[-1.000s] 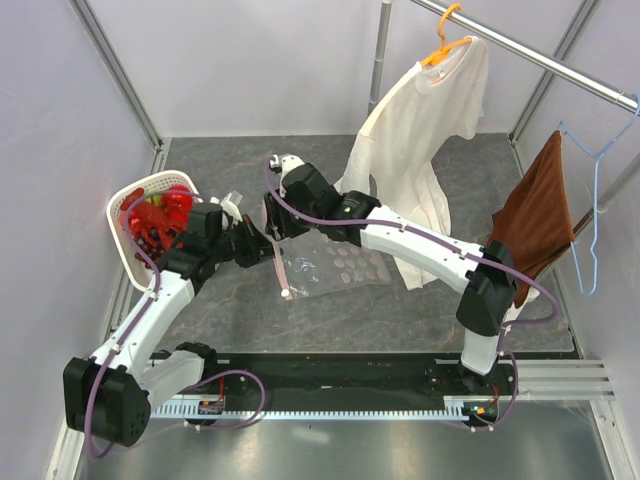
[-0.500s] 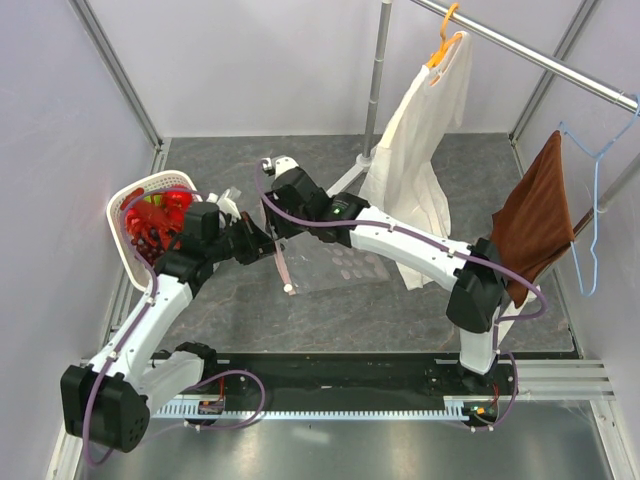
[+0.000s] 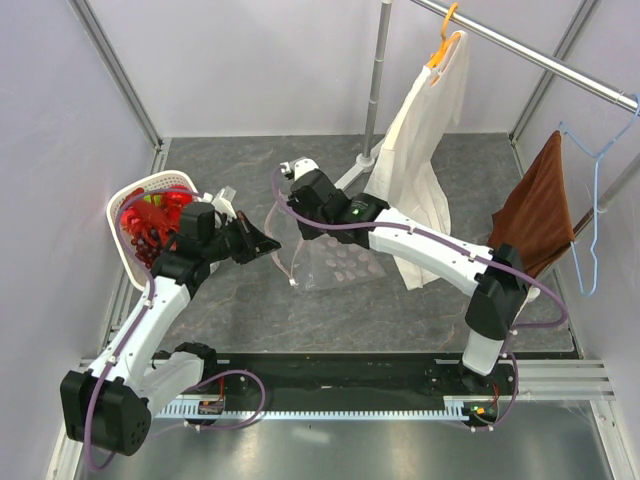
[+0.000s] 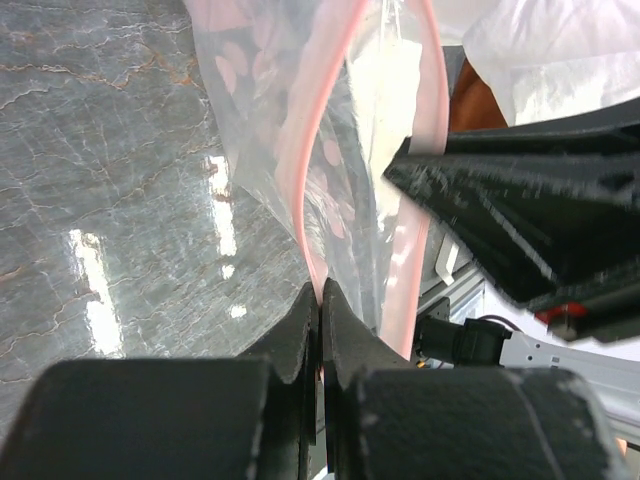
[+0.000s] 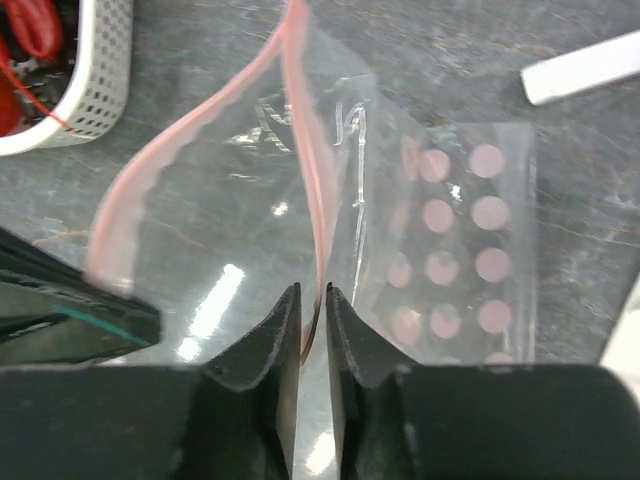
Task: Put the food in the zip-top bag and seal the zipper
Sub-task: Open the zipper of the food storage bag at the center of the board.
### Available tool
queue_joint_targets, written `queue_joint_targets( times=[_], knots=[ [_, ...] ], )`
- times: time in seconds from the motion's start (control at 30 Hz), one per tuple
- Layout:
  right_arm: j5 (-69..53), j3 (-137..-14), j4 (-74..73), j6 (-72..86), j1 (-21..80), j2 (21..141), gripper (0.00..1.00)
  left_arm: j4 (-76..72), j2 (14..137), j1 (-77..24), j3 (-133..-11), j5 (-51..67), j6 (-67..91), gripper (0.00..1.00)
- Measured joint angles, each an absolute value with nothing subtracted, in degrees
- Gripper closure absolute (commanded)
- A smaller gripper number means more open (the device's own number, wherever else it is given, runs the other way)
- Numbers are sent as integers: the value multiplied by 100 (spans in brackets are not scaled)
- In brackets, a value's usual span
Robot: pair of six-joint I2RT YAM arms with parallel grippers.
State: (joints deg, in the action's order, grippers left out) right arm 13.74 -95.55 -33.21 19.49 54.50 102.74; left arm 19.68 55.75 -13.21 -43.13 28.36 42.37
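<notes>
- Step in hand: opening the mouth of the zip-top bag (image 3: 338, 264). No food has gone in, and sealing is a long way off.
- The left gripper (image 3: 264, 243) is pinched shut on 1 lip of the zipper (image 3: 284, 262). In its wrist view the jaws meet on the pink strip (image 4: 302, 180) with no gap showing.
- The right gripper (image 3: 287, 212) is also clamped narrow on a pink lip (image 5: 306, 150). Its wrist view shows the 2 lips bowed well apart, so the mouth gapes toward the left.
- The bag hangs between the 2 grippers near the middle of the table (image 3: 230, 300), mouth lifted. Its dotted body (image 5: 455, 250) trails to the right and lies on the surface.
- The food (image 3: 155, 218) sits in the white mesh basket (image 3: 117, 215) at the far left, well apart from the bag. Red pieces show, but I cannot tell the rest apart.
- The cream shirt (image 3: 420, 120) hangs right of centre, just behind the right arm and out of the work.
- Next move, as I judge it: 1 gripper has to keep the mouth open while the other lets go and reaches left for a piece from the basket.
- The film is floppy, so a released lip may sag and close the opening.
</notes>
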Motion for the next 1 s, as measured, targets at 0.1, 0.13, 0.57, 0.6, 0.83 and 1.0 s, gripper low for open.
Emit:
queue_joint_targets(
  times=[0.1,0.13,0.57,0.6,0.83,1.0],
  knots=[
    [1326,-9470,-3354,1879,5301,10189,85,1966,5575,-1321,-4313,2836,4222,98],
    [1256,-9463,-3352,1863,5245,10182,89,1968,5577,-1321,-4313,2827,4198,98],
    [-506,-9369,-3489,1837,4375,9609,100,2327,6058,-1153,-4541,2213,3465,98],
    [-631,-9336,-3489,1841,4294,9531,100,2373,6141,-1127,-4565,2196,3385,98],
    [-1118,-8997,-3518,1841,4097,9247,100,2659,6613,-1098,-4950,2237,2838,98],
    [-1229,-8807,-3505,1839,4064,9266,100,2851,6792,-1098,-5240,2324,2355,88]
  ],
)
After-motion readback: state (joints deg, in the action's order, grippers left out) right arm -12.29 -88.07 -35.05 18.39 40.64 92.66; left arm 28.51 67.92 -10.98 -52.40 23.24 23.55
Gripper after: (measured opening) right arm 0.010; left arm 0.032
